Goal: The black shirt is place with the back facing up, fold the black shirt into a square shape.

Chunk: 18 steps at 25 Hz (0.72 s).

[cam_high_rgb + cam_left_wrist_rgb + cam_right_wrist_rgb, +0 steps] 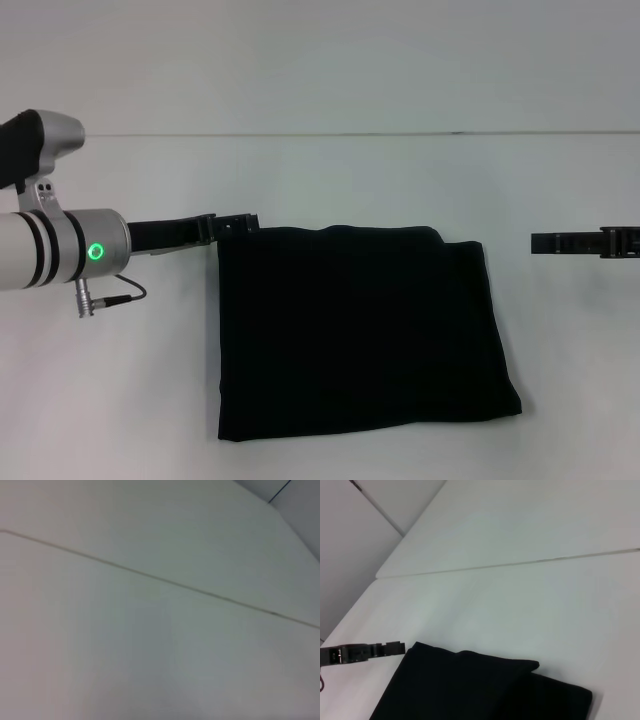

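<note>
A plain white counter [360,180] fills nearly every view; a thin seam runs straight across it in the upper third of the head view, and the same line crosses the left wrist view on a slant, where the counter's edge and grey floor or wall beyond it show at the upper right; in the upper left of the right wrist view the counter ends at a rounded corner with grey floor or wall beyond it. The black shirt [360,335] lies flat at the centre and lower middle of the head view, folded into a rough rectangle with one layer stepped over another along its upper edge; no lettering shows. The left gripper [235,222] sits at the shirt's upper left corner, its jaws too dark to read; the right gripper [585,244] hangs at the right edge, apart from the cloth, state unclear.
</note>
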Tool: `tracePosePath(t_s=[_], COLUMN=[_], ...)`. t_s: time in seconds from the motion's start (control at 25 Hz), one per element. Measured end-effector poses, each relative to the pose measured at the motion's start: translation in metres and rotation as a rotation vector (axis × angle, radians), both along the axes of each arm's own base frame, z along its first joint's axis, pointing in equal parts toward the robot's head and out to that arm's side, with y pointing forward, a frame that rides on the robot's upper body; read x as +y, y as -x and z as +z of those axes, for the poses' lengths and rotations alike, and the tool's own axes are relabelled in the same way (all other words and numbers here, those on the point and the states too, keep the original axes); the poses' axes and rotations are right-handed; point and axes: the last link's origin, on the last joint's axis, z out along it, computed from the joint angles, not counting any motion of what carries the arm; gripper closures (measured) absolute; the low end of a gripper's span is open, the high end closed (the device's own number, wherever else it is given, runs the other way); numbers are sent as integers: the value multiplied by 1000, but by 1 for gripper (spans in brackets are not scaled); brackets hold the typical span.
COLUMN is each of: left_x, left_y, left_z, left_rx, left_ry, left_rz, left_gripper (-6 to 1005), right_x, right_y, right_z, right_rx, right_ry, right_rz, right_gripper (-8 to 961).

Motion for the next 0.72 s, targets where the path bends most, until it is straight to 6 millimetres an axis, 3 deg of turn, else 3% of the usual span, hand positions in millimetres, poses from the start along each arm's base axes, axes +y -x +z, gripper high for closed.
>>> tracePosePath(t_s=[0.64,0.72], left_x=[1,2], left_y=[-13,-13], left_z=[-11,-10], left_rx=[56,60], left_ry=[66,61], left_rz=[-65,-67], left_gripper=[91,145], right_x=[2,2], right_y=[6,5], right_z=[-6,-6], right_rx=[-8,-9], right_ry=[14,13], right_rz=[21,18], right_gripper=[235,234])
